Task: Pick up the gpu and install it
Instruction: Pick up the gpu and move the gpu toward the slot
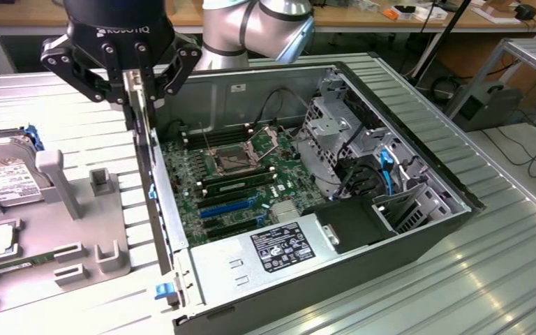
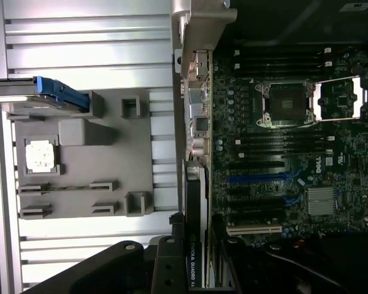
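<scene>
My gripper is shut on the gpu, a slim black card seen edge-on, hanging down. The card hovers over the open computer case, along its wall on the exterior view's left, above the motherboard. In the wrist view the gpu runs out from between my fingers, its NVIDIA Quadro label showing, alongside the motherboard's edge near the blue expansion slots. The blue slots lie well below the card's lower end.
A grey parts fixture sits beside the case on the exterior view's left, holding a silver hard drive and a processor chip. Inside the case are a power supply, a drive cage and loose cables.
</scene>
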`<state>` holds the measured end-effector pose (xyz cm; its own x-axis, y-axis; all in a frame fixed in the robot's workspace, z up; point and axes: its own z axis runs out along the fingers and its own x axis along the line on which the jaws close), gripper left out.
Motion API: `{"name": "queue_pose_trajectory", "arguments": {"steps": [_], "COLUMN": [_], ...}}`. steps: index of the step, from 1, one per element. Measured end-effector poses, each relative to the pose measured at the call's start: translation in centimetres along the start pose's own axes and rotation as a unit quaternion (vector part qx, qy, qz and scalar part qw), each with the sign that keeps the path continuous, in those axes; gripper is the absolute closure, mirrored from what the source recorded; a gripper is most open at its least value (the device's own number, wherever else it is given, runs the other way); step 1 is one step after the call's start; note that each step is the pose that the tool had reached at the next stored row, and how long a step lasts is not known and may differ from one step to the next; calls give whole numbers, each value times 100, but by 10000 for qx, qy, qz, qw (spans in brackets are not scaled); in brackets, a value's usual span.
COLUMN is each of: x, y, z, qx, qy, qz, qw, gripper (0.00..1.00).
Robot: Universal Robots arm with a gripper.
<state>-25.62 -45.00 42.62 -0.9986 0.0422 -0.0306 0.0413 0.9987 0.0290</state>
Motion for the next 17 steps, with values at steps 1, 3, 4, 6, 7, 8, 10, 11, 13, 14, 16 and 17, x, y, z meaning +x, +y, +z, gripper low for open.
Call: {"name": "queue_pose_trajectory", "arguments": {"steps": [1,3,4,6,7,8,10,11,13,14,16,17], "x": [-13,-34,-50,-77,-95,-109,-136,-146,-161,-169,-191,-200], "y": [1,1,2,3,4,5,6,6,7,7,8,8], "z": [0,1,2,2,3,3,4,4,5,5,6,6], "qx": [0,0,0,0,0,0,0,0,0,0,0,0], "qy": [0,0,0,0,0,0,0,0,0,0,0,0], "qz": [0,0,0,0,0,0,0,0,0,0,0,0], "qw": [10000,10000,10000,10000,10000,10000,10000,10000,10000,10000,10000,10000], "gripper": [73,73,73,73,73,73,73,73,73,73,73,73]}}
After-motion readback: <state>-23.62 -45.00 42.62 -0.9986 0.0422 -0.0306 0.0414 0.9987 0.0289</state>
